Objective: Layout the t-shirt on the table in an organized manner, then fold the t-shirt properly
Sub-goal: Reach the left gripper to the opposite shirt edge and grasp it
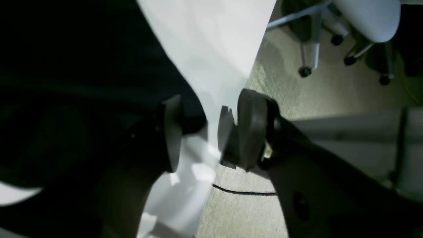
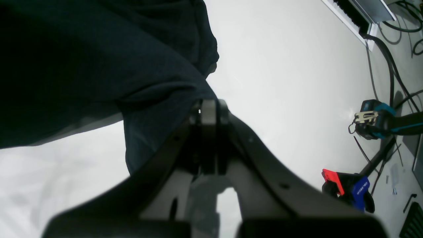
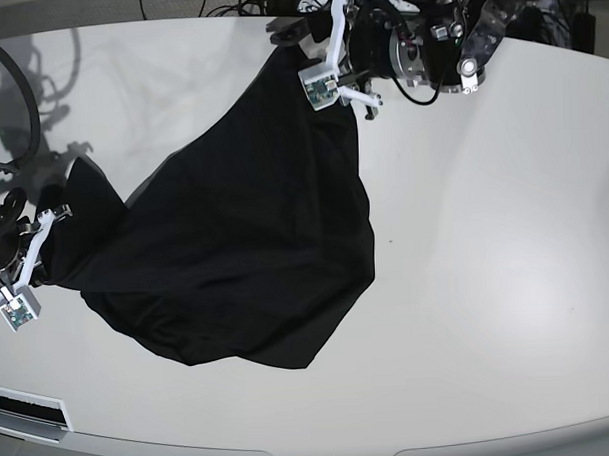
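Shirt (image 3: 240,250) lies rumpled mid-table (image 3: 487,282), stretched between arms for spreading: right gripper (image 2: 211,110) clamps one edge taut, left gripper (image 1: 201,132) sits jaws apart at the far edge, holding nothing.

**No readable text in view**

The only lettering is white print on a blue clamp handle (image 2: 360,191) at the lower right of the right wrist view, too blurred to make out. The t-shirt (image 3: 245,240) shows no legible mark, and the table (image 3: 487,282) carries no label in any view.
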Tool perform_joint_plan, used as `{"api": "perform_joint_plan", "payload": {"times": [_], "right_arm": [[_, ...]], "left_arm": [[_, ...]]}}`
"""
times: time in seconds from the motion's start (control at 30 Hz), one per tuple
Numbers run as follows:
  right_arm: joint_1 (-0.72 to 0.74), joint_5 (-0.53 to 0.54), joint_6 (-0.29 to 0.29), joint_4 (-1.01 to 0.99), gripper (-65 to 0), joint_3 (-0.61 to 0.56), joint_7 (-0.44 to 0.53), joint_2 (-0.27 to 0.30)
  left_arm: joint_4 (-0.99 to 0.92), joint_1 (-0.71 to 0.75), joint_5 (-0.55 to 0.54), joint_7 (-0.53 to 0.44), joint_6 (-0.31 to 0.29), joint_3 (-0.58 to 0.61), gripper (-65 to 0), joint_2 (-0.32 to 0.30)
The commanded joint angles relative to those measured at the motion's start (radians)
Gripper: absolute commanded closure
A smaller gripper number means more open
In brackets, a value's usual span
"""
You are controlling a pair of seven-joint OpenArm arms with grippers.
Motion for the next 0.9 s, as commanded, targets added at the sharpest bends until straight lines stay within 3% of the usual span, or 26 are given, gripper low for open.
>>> {"api": "perform_joint_plan", "payload": {"times": [0.0,0.1,0.23,0.3,0.47,0.53,0.73,0.87], "right_arm": [[0.016,-0.001,-0.004,0.013,0.0,0.011,0.019,0.020],[0.016,-0.001,-0.004,0.013,0.0,0.011,0.019,0.020],[0.016,-0.001,-0.003,0.013,0.0,0.011,0.019,0.020],[0.016,-0.001,-0.003,0.013,0.0,0.011,0.019,0.020],[0.016,0.000,0.035,0.013,0.0,0.011,0.030,0.020],[0.015,0.011,0.089,0.013,0.0,0.011,0.029,0.020],[0.013,0.134,0.333,0.013,0.0,0.011,-0.005,0.020],[0.013,0.144,0.347,0.013,0.0,0.011,-0.025,0.020]], "left_arm": [[-0.005,-0.024,-0.015,-0.020,-0.002,0.013,-28.6,-0.002],[-0.074,-0.068,0.032,-0.020,0.006,0.055,-25.8,-0.002],[-0.148,-0.113,0.109,-0.021,0.141,0.078,0.0,-0.002],[-0.155,-0.127,0.153,-0.019,0.186,0.077,0.0,-0.003],[-0.153,-0.170,0.240,0.054,0.235,0.065,0.0,-0.015],[-0.149,-0.180,0.263,0.063,0.237,0.052,0.0,-0.035],[-0.121,-0.190,0.263,0.070,0.238,-0.020,0.0,-0.122],[-0.071,-0.190,0.208,0.085,0.237,-0.097,0.0,-0.209]]}}
